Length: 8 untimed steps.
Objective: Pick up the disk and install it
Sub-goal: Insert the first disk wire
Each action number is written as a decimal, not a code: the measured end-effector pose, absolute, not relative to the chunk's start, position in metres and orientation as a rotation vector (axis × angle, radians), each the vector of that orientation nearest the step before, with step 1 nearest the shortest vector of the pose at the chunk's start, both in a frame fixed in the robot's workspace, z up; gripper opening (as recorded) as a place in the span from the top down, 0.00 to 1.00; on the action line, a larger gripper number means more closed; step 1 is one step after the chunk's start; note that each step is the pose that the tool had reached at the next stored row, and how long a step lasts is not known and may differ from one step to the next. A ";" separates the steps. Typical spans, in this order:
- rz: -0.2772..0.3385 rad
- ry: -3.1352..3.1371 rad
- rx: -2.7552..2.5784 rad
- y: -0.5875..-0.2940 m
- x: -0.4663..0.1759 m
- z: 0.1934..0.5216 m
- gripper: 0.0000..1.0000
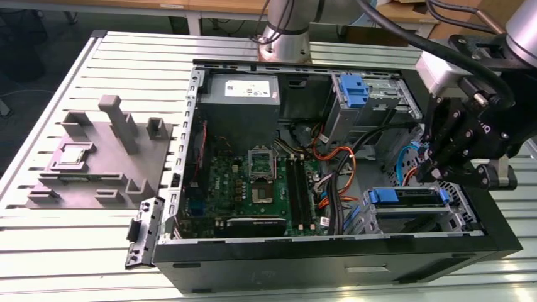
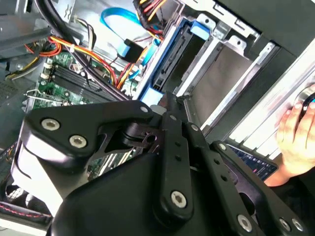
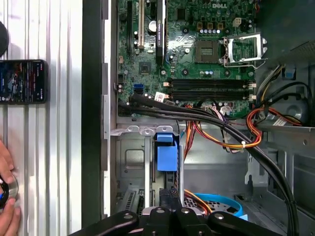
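Here: one disk [image 1: 409,197] in bay [image 1: 461,215], one tool [image 1: 441,178] beside.

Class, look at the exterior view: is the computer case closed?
No, the case lies open on its side, with the motherboard in plain sight.

Silver arm [image 1: 285,28], black end effector [image 1: 438,175], silver screws [image 2: 178,198], thick black cable [image 1: 403,33]

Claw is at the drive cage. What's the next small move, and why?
Probably a short, slow press down on the silver hard drive with blue plastic rails: it sits in the grey metal drive cage, the claw hangs right by it, and I cannot tell if it is fully seated.
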<state>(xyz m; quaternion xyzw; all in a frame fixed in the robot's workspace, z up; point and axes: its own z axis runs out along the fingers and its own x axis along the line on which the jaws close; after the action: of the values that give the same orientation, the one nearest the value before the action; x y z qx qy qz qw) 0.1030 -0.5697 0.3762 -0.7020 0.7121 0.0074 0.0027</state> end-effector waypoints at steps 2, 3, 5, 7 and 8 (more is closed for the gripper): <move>0.023 2.233 -2.202 -0.570 0.103 0.376 0.90; 0.023 2.233 -2.202 -0.570 0.103 0.376 0.90; 0.023 2.233 -2.202 -0.570 0.103 0.376 0.90; 0.023 2.233 -2.202 -0.570 0.103 0.376 0.90; 0.023 2.233 -2.202 -0.570 0.103 0.377 0.90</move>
<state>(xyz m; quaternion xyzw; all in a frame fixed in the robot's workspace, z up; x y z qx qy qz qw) 0.1031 -0.5697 0.3765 -0.7020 0.7121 0.0074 0.0027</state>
